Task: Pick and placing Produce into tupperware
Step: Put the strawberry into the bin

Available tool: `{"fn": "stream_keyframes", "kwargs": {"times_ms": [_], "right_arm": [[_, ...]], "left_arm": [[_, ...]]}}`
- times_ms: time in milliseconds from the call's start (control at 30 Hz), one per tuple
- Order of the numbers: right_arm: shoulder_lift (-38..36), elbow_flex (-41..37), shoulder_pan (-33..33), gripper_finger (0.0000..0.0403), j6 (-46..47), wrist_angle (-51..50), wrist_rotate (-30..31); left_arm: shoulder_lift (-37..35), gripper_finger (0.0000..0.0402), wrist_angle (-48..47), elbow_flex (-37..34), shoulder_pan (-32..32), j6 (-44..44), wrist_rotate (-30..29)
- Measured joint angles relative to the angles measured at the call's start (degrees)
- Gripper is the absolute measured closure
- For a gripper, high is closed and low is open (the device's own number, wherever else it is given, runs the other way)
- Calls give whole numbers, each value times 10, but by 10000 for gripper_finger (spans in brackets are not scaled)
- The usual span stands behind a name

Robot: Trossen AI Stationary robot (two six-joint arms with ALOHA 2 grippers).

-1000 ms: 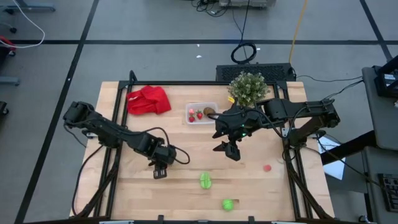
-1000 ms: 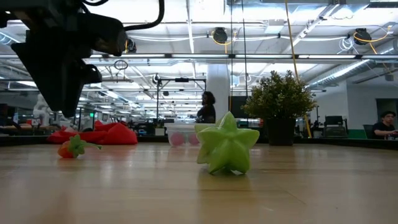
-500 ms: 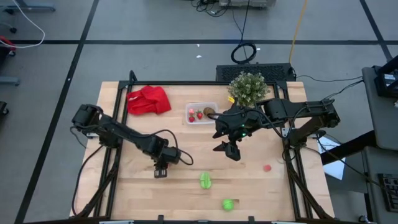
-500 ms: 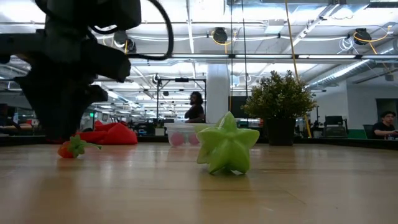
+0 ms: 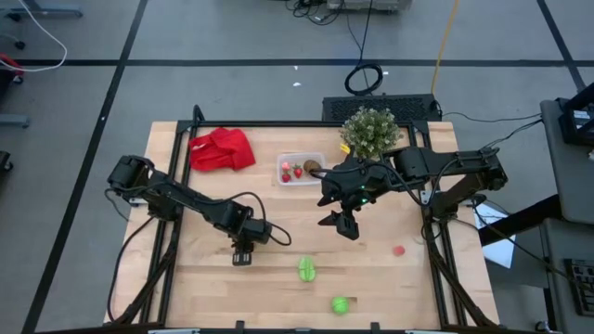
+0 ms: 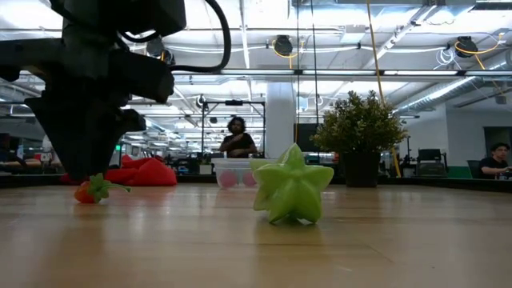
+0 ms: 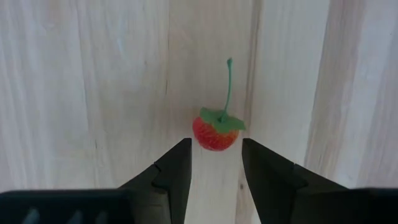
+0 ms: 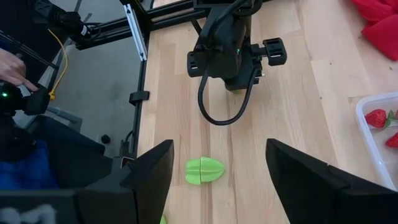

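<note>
A small red strawberry with a green stalk (image 7: 215, 132) lies on the table; in the low view the strawberry (image 6: 88, 191) sits under my left gripper (image 6: 90, 152). My left gripper (image 7: 214, 148) is open and points down, with the berry just past its fingertips and untouched. In the high view the left gripper (image 5: 243, 256) hides the berry. The clear tupperware (image 5: 302, 171) holds three red or pink pieces and a brown oval. A green star-shaped fruit (image 5: 306, 269), a round green piece (image 5: 341, 304) and a red piece (image 5: 399, 250) lie on the table. My right gripper (image 5: 342, 225) hangs open over the table's middle.
A red cloth (image 5: 221, 149) lies at the far left and a potted plant (image 5: 369, 132) stands at the far edge beside the tupperware. The star fruit (image 6: 292, 192) is close to the low camera. People stand in the room behind the table.
My left gripper has moved a little toward the table's right and near edges and has come down over the strawberry. The right arm has kept still. A person in the background has walked toward the left.
</note>
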Motion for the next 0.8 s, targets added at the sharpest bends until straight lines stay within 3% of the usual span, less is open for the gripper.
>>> {"fn": "stream_keyframes", "kwargs": {"times_ms": [467, 800], "right_arm": [[0, 0, 0, 156, 0, 0, 0], [0, 0, 0, 156, -1, -2, 0]], "left_arm": [[0, 256, 4, 0, 17, 16, -3], [0, 256, 64, -46, 17, -12, 20]]}}
